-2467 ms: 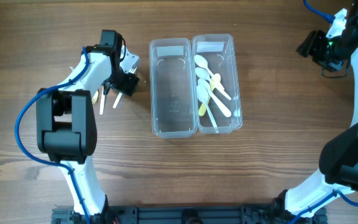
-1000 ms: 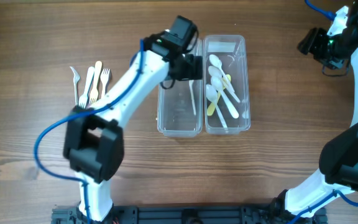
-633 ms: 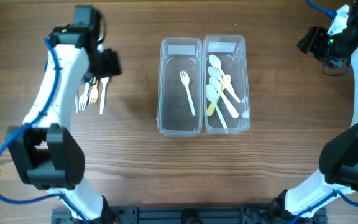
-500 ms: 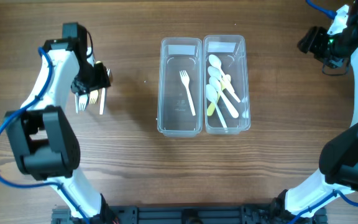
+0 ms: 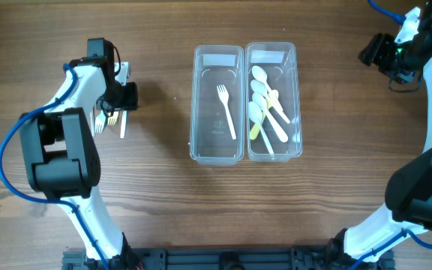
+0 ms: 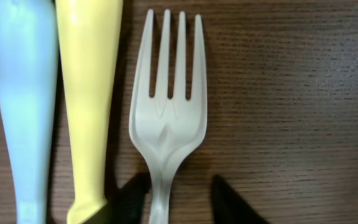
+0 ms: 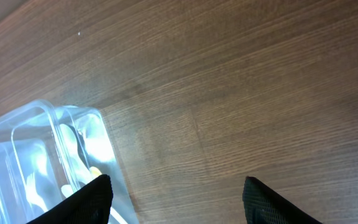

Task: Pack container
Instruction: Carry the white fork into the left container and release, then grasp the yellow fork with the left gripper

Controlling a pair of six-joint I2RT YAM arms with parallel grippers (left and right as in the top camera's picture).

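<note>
Two clear containers stand side by side at mid-table. The left container (image 5: 217, 150) holds one white fork (image 5: 225, 111). The right container (image 5: 274, 150) holds several white and yellow spoons (image 5: 265, 101); it also shows in the right wrist view (image 7: 36, 149). Four loose utensils (image 5: 121, 126) lie on the table at the left. My left gripper (image 5: 118, 99) is low over them and open, its fingertips (image 6: 179, 193) on either side of the neck of a white fork (image 6: 166, 118), beside a yellow handle (image 6: 89, 93) and a pale blue handle (image 6: 20, 106). My right gripper (image 5: 379, 54) is open and empty (image 7: 182, 199) at the far right.
The wooden table (image 5: 336, 187) carries only the containers and the loose utensils. The right arm's base stands at the front right (image 5: 418, 195), and the left arm's base at the front left (image 5: 62, 161).
The left arm set a white fork in the left container, then swung back to the loose utensils. In the last half second its gripper shifted slightly right and settled over them. The right arm has not moved.
</note>
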